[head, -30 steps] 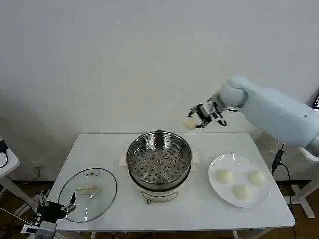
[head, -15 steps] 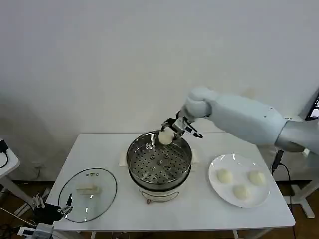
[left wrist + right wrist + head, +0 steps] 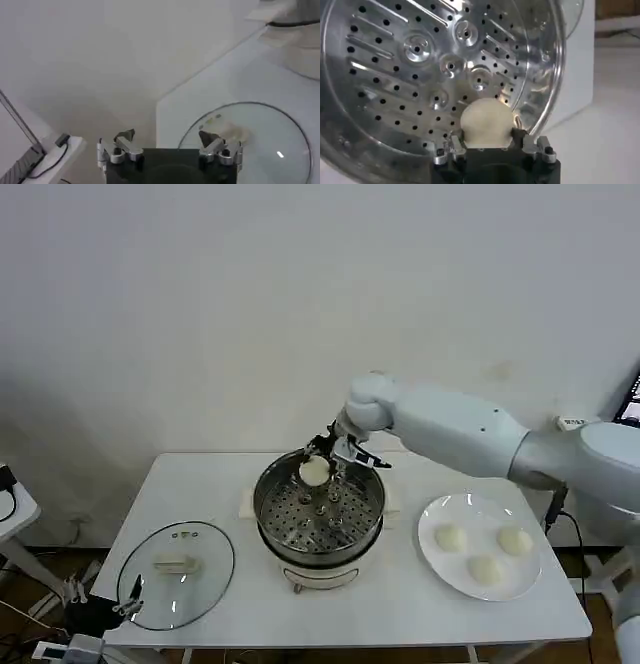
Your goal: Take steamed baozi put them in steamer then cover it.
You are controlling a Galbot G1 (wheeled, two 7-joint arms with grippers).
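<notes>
The left gripper [image 3: 168, 146] hangs spread wide by the table's left corner, near the round glass lid [image 3: 177, 573]. At centre, the shiny perforated steamer [image 3: 319, 509] sits on its cream base; above its far rim the right gripper [image 3: 322, 464] clamps one smooth cream baozi [image 3: 314, 471]. Right, three buns [image 3: 484, 551] lie on a white plate [image 3: 440, 569].

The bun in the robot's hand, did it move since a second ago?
Yes. The right gripper carried the bun leftward and down, from the air above the table's back edge to over the steamer tray, away from the plate.
</notes>
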